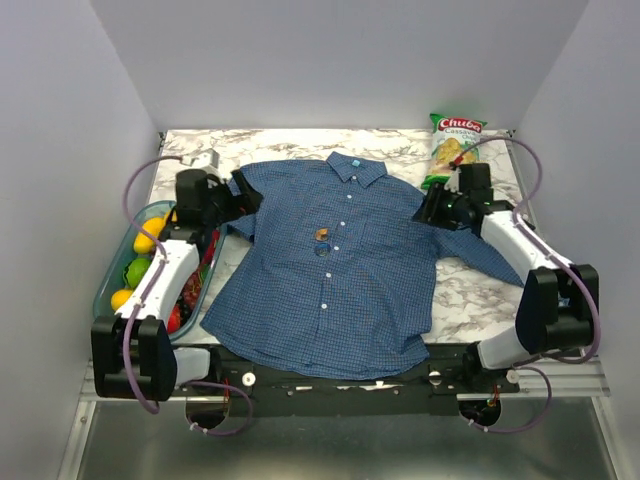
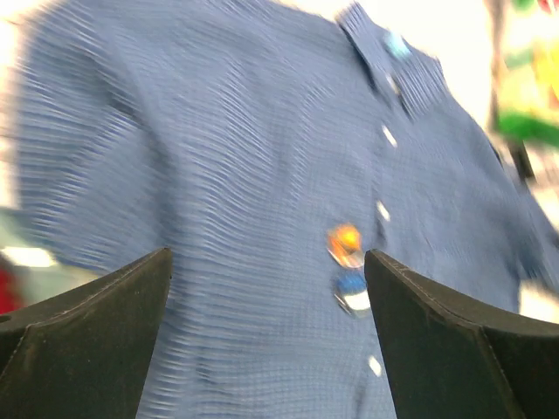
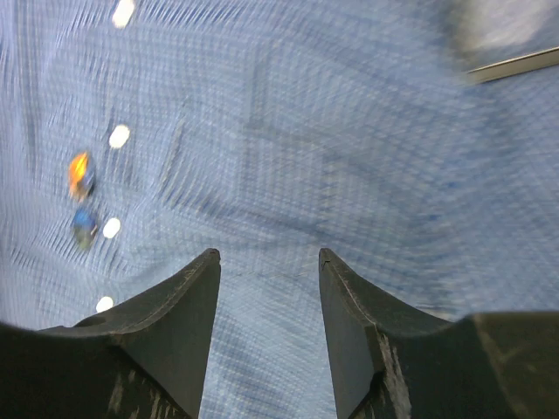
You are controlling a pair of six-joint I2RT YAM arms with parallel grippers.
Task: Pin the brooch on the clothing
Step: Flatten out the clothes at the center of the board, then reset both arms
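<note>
The clothing (image 1: 330, 270), a blue finely checked shirt with white buttons, lies spread flat on the marble table, collar toward the back. The brooch (image 1: 322, 240) rests on its chest beside the button row, as an orange piece (image 2: 347, 243) with a blue round piece (image 2: 351, 288) just below it. It also shows in the right wrist view as the brooch (image 3: 80, 175). My left gripper (image 1: 244, 192) hovers over the shirt's left shoulder, open and empty (image 2: 268, 254). My right gripper (image 1: 427, 210) is above the right shoulder, open with only fabric beneath it (image 3: 267, 252).
A clear bin (image 1: 108, 270) of yellow, green and red fruit stands along the left table edge under the left arm. A green-and-white chips bag (image 1: 452, 145) lies at the back right. White walls enclose the table.
</note>
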